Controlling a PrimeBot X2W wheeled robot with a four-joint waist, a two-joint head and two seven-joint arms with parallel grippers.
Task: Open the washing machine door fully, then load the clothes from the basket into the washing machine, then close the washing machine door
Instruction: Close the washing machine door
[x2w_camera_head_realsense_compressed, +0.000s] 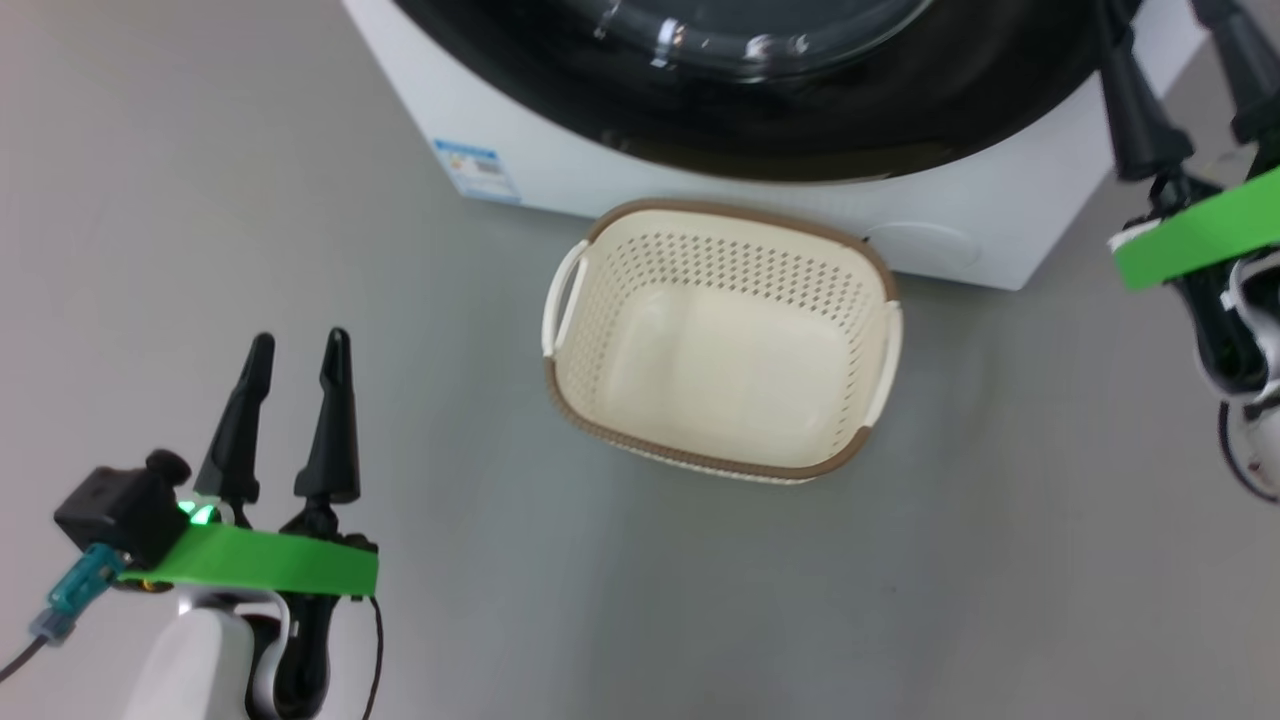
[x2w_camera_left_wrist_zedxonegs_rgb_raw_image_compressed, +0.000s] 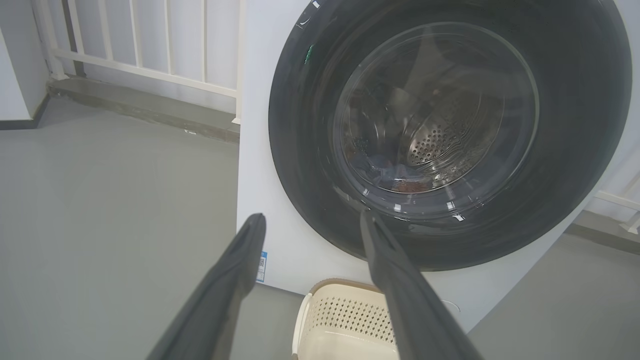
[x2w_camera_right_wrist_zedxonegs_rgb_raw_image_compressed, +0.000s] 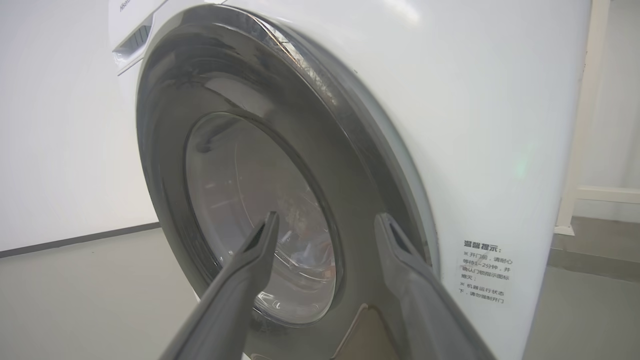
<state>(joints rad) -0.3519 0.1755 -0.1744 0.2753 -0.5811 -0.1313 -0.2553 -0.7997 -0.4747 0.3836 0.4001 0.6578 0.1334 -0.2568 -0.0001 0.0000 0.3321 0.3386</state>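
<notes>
On the grey floor (x2w_camera_head_realsense_compressed: 1000, 550) in the head view, the basket (x2w_camera_head_realsense_compressed: 720, 212) is seen just before the washing machine (x2w_camera_head_realsense_compressed: 950, 215), its inside bare. The washing machine door (x2w_camera_head_realsense_compressed: 800, 110) is cut off by the top edge, so that little more than its lower arc and part of the glass is shown. Open floor lies to the left, to the right and in front of the basket. The left gripper (x2w_camera_head_realsense_compressed: 300, 340) is held low at the left, well apart from the basket, fingers pointing up, parted and holding nothing. The right gripper (x2w_camera_head_realsense_compressed: 1180, 40) is raised at the upper right beside the machine's corner, its fingertips clipped by the frame.

In the left wrist view, the door is shown shut against the white front. Through the glass the steel drum (x2w_camera_left_wrist_zedxonegs_rgb_raw_image_compressed: 440, 140) is made out, with the clothes (x2w_camera_left_wrist_zedxonegs_rgb_raw_image_compressed: 395, 175) lying dimly at its bottom; their print is blurred by reflections. The basket's far end is partly hidden behind one finger. A white railing (x2w_camera_left_wrist_zedxonegs_rgb_raw_image_compressed: 150, 70) stands behind.

In the right wrist view, the door is seen at a slant, flush with the machine. The right gripper's fingers are spread and empty, near the door's rim; whether it is touched cannot be told. A printed notice (x2w_camera_right_wrist_zedxonegs_rgb_raw_image_compressed: 485, 272) is stuck on the white front.
</notes>
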